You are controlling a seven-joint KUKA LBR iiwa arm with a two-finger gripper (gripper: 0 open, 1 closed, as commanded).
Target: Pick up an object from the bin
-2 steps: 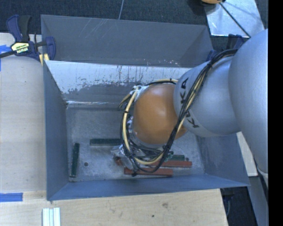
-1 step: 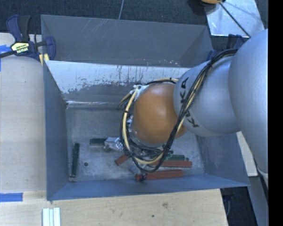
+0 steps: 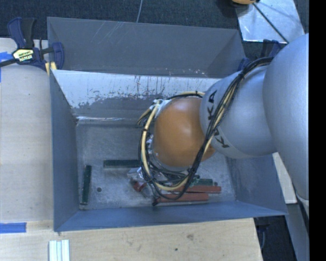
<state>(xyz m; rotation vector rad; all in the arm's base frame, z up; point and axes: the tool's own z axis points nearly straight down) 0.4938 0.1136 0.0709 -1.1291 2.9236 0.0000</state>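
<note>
Closest to the camera, the near wall of the grey metal bin is seen, and just behind it, on the floor's right half, a few red-brown sticks are laid flat and roughly parallel to that wall. A green strip is laid alongside them on their far side, touching or nearly touching them. At the floor's left edge, a dark green rod is set along the left wall, with one end towards the near wall. A dark speck is found just to its right. The gripper is lowered close to the floor at about the middle of the bin, at the left ends of the red-brown sticks. A small reddish piece is seen right beside it. Whether the gripper is released or clenched cannot be told, since it is covered from above, and no thing can be made out as grasped. Slightly farther back, a dark green bar is laid across the floor, its right end reaching towards the gripper. Above the gripper, the rounded orange cover of the wrist is seen, with yellow and black cables looped round its left side and beneath it. The grey arm is brought in from the right over the bin's rim. The floor towards the far wall is left bare and scuffed.
</note>
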